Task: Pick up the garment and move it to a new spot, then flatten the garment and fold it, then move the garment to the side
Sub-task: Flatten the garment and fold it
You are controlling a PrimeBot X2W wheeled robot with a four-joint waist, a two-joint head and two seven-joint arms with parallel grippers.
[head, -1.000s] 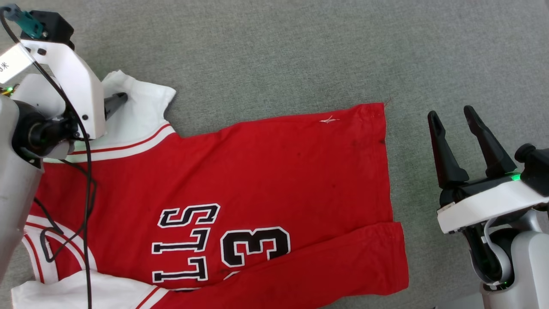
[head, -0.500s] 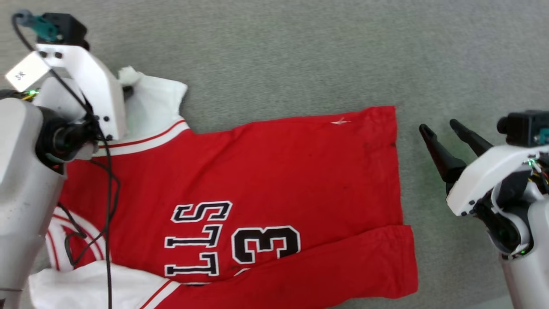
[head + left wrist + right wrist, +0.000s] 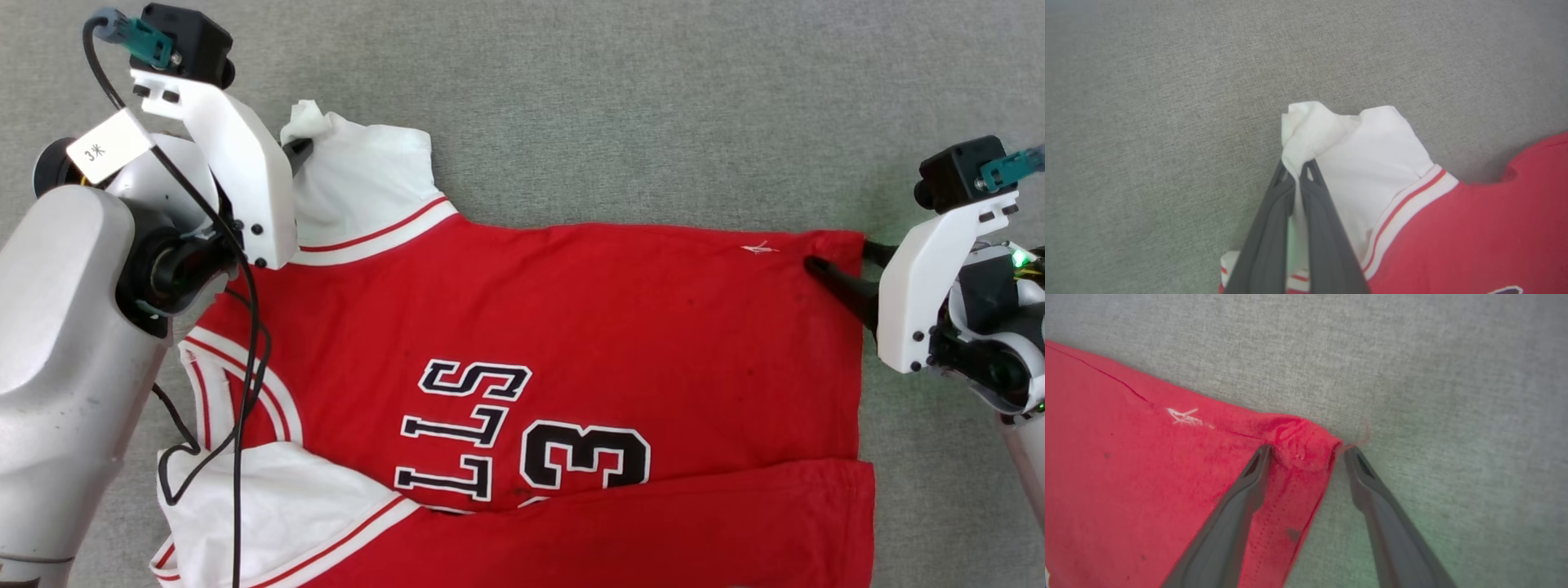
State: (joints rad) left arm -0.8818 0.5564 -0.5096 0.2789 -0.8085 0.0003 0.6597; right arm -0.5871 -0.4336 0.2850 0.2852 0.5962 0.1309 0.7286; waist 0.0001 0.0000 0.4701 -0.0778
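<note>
The garment (image 3: 571, 327), a red jersey with white sleeves, striped trim and a black number 3, lies spread on the grey cloth surface with its lower edge folded over. My left gripper (image 3: 298, 149) is shut on the edge of the far white sleeve (image 3: 1355, 155), its two dark fingers pinching a bunched fold (image 3: 1306, 130). My right gripper (image 3: 1306, 451) stands open astride the garment's far hem corner (image 3: 1302, 437). One of its fingers (image 3: 1237, 506) rests on the red fabric and the other sits on the grey surface beside the hem.
Grey cloth surface (image 3: 620, 106) stretches beyond the garment on the far side and to the right. A black cable (image 3: 245, 392) hangs from my left arm over the near white sleeve (image 3: 269, 514).
My left gripper has shut on the white sleeve and lifted its edge. My right gripper has moved to the hem corner and straddles it. The head camera has shifted.
</note>
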